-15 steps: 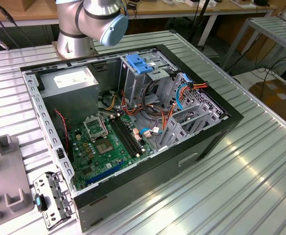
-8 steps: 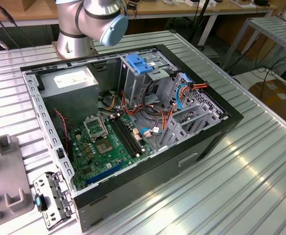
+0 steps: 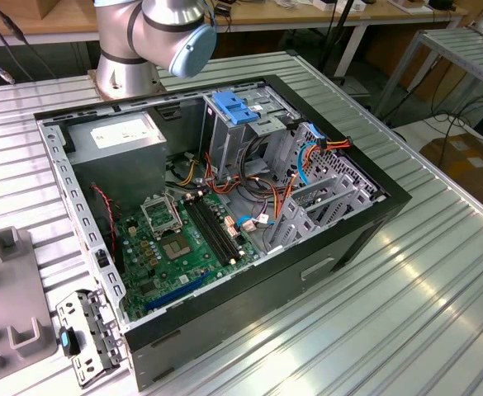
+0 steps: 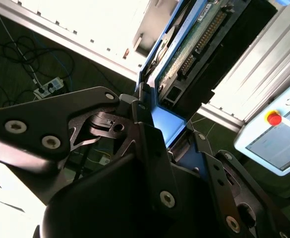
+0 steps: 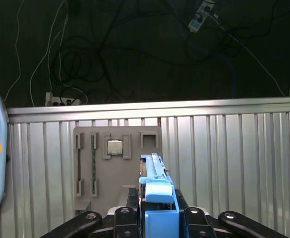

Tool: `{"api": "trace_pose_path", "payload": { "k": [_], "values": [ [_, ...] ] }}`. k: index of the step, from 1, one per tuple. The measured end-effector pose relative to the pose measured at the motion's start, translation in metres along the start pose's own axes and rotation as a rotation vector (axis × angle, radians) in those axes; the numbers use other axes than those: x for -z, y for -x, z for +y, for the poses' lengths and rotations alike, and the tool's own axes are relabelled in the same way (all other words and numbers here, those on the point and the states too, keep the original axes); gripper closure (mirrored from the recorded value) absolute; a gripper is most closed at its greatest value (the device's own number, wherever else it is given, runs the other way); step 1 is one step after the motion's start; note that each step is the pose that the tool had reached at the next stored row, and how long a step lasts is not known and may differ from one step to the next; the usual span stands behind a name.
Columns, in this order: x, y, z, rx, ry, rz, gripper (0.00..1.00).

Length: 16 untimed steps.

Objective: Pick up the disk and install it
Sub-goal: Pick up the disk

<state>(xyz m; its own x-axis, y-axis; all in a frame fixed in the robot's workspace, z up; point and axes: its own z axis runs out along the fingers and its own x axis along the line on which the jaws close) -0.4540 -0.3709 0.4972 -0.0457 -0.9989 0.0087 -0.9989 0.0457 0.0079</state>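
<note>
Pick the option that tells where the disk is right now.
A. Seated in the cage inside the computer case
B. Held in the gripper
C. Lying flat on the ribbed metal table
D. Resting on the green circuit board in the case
B: in the second wrist view the disk, with its blue side rail and green underside showing, sits clamped between the fingers of the gripper.

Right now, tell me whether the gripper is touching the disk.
Touching: in the second wrist view, the gripper clamps the disk by its blue sides.

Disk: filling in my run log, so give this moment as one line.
pincer: shut on disk | disk: held in air | case: open | install: not done
</note>
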Motion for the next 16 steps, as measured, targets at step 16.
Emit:
{"api": "trace_pose_path", "payload": {
  "k": [16],
  "values": [
    [0.0002, 0.0006, -0.0139, 0.000, 0.0001, 0.0000, 0.63]
  ]
}}
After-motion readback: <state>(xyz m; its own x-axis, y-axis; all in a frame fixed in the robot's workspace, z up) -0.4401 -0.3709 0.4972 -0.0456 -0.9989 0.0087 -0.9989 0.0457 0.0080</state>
